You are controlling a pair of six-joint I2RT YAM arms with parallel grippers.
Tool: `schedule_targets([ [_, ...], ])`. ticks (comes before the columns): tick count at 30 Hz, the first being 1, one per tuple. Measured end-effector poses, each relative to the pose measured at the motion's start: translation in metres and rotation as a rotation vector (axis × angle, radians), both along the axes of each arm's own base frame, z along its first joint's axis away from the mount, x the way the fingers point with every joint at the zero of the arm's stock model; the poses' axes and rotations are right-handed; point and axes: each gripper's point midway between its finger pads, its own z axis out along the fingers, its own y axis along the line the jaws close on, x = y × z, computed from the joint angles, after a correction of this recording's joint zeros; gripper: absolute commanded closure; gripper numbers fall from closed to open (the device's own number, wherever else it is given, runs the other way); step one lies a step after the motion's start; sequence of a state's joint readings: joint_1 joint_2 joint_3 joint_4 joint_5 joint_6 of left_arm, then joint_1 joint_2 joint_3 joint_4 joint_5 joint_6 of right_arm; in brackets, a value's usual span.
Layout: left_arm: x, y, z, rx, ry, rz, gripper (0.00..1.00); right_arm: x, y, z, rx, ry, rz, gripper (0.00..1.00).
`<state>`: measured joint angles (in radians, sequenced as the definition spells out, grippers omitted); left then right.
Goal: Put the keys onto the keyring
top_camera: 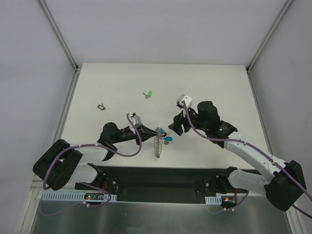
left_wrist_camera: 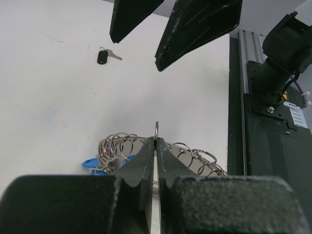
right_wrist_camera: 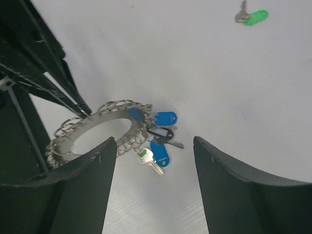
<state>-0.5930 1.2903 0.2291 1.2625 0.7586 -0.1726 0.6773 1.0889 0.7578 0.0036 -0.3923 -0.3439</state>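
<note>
Keyring (right_wrist_camera: 111,112) sits mid-table toward the near edge, between the two grippers, with blue-headed keys (right_wrist_camera: 165,118) already hanging in a cluster on its right side. The left gripper (left_wrist_camera: 156,146) is closed tight on one small loop at the ring's rim, propping it up. The right gripper (right_wrist_camera: 153,141) hangs just right of that cluster with its jaws spread wide and nothing in them.

Two keys lie loose: the green key (top_camera: 149,93) on the far side, well apart from the ring, and the black key (top_camera: 101,106) off to the far left. By my reading the step in hand is fetching another key. That calls for the right gripper to travel far, narrow onto the green key's head, and bring it to the held loop.
</note>
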Motion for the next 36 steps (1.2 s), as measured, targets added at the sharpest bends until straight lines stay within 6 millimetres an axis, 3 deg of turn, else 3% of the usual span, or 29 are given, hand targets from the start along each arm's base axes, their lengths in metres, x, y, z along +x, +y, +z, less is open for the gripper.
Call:
schedule_targets([
  [5, 0.007, 0.006, 0.006, -0.013, -0.014, 0.052, 1.00, 0.037, -0.035, -0.008, -0.064, 0.024, -0.229, 0.34],
  [14, 0.014, 0.026, 0.020, -0.017, -0.069, 0.196, 1.00, 0.100, -0.152, -0.061, -0.159, 0.263, -0.849, 0.43],
  [17, 0.016, 0.033, 0.014, 0.004, -0.059, 0.231, 1.00, 0.111, -0.175, -0.076, -0.210, 0.332, -0.973, 0.44],
  [23, 0.018, 0.038, 0.009, 0.034, -0.056, 0.262, 1.00, 0.143, -0.208, -0.093, -0.239, 0.425, -1.122, 0.43],
  [28, 0.018, 0.039, 0.004, 0.054, -0.049, 0.266, 1.00, 0.158, -0.229, -0.117, -0.209, 0.547, -1.176, 0.42],
  [36, 0.020, 0.038, -0.003, 0.076, -0.033, 0.264, 1.00, 0.156, -0.228, -0.157, -0.221, 0.711, -1.159, 0.41],
])
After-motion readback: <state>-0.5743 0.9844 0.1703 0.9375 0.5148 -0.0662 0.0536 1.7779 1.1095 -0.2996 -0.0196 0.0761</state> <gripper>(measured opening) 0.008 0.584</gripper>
